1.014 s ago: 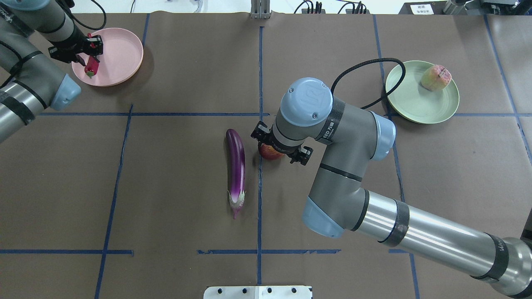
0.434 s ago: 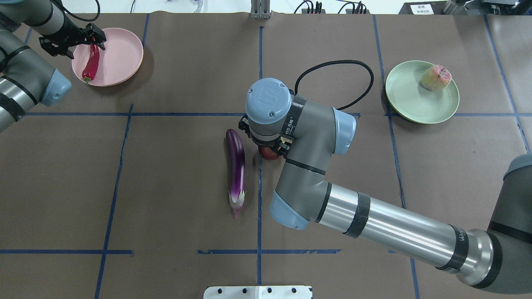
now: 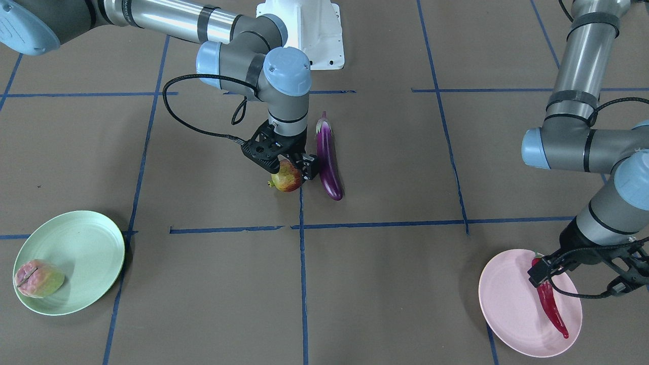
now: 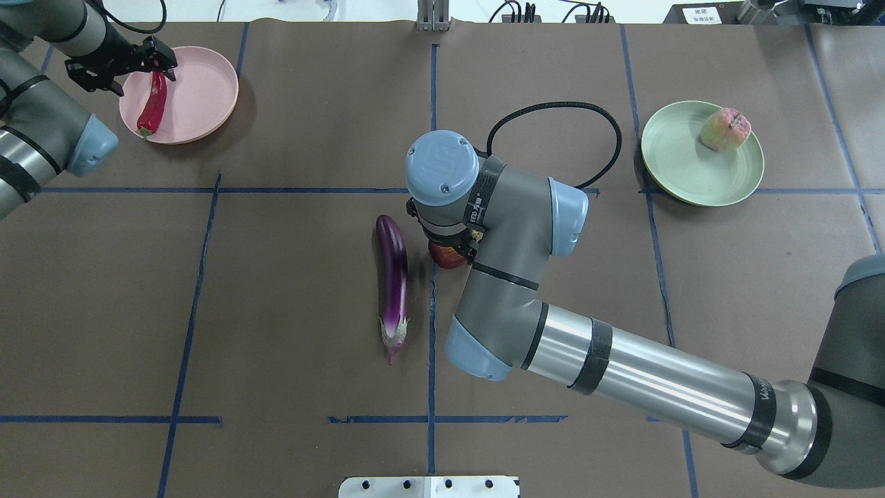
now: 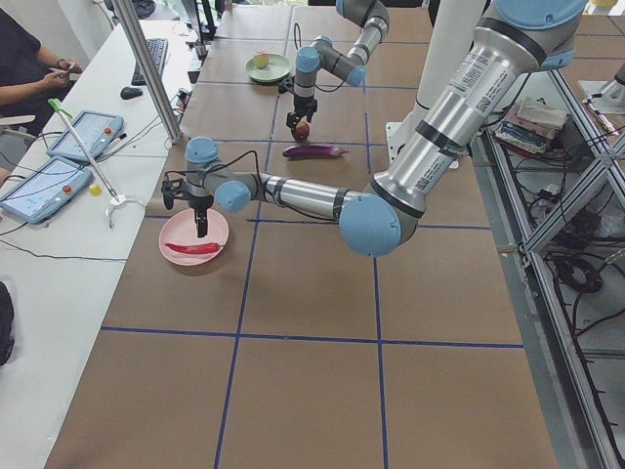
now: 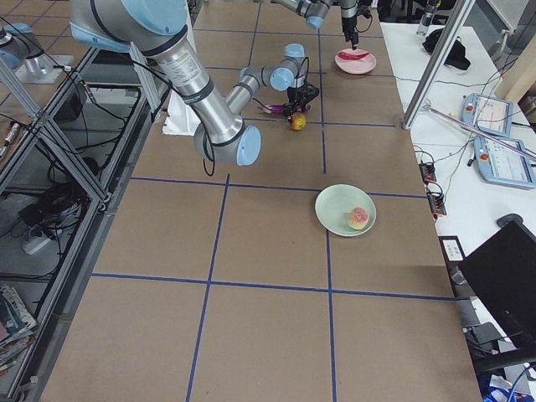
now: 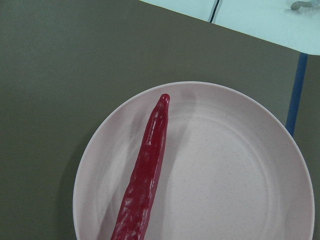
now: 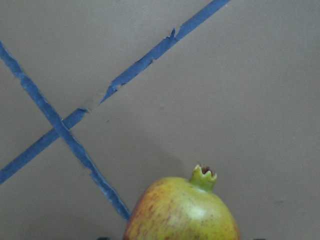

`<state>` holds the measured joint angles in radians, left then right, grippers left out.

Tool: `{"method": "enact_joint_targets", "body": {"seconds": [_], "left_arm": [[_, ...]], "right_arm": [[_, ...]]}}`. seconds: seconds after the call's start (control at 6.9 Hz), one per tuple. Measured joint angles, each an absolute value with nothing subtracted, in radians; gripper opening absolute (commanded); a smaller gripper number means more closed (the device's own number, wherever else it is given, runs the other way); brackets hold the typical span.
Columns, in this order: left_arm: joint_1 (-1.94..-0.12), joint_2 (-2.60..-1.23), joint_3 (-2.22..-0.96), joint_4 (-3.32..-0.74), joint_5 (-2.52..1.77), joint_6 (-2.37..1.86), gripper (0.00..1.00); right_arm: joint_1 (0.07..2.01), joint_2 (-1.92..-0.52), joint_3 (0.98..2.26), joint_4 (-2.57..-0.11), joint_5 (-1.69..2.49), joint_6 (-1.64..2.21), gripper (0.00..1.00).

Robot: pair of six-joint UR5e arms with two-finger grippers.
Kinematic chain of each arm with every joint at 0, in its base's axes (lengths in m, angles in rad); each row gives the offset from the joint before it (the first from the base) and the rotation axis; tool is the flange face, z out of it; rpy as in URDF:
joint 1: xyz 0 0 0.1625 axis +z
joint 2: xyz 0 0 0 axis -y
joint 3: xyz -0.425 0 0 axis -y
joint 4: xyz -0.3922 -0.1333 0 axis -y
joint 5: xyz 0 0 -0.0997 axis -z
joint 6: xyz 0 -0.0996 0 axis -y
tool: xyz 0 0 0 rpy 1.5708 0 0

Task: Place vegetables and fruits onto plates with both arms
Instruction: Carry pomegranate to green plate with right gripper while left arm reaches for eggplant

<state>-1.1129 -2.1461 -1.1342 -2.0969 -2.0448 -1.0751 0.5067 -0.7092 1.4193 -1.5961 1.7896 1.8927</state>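
**Step in hand: picking up the second fruit.** The right gripper [image 3: 290,170] straddles the pomegranate [image 3: 287,177] at table centre. Its fingers flank the fruit, but they do not pinch it yet. In the overhead view the eggplant [image 4: 393,277] lies just beside, at nine o'clock. Advisable: close on the fruit, lift straight up, then carry toward two o'clock to the green plate [image 4: 677,173]. The left gripper [image 3: 578,281], spread, hovers over the chili [image 3: 550,301] on the pink plate [image 3: 507,304].
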Motion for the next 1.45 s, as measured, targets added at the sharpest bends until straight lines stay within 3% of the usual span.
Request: {"method": "enact_joint_targets", "body": {"seconds": [0.29,0.43,0.58,0.72,1.16,1.45], "left_arm": [[-1.112,-2.108,-1.190,-2.094,-2.061,-1.076,1.00],[-1.112,-2.095,-1.208,-2.092,-2.075,-1.077,1.00],[-1.112,-2.091,-1.216,-2.090,-2.082,-1.077,1.00],[-1.110,-2.092,-1.228,-2.088,-2.085,-1.093,1.00],[-1.035,-2.103,-1.322,-2.083,-2.136,-1.248,1.00],[-0.917,-2.119,-1.434,-2.082,-2.157,-1.388,1.00]], "right_arm": [[0.507,-0.709,1.415,-1.600,1.790,1.908,1.00],[0.508,-0.710,1.410,-1.596,1.789,1.924,0.80],[0.508,-0.709,1.406,-1.594,1.788,1.934,0.26],[0.509,-0.709,1.405,-1.588,1.787,1.939,0.00],[0.588,-0.722,1.420,-1.560,1.862,1.924,0.00],[0.730,-0.811,1.478,-1.560,1.923,1.738,0.00]]}}
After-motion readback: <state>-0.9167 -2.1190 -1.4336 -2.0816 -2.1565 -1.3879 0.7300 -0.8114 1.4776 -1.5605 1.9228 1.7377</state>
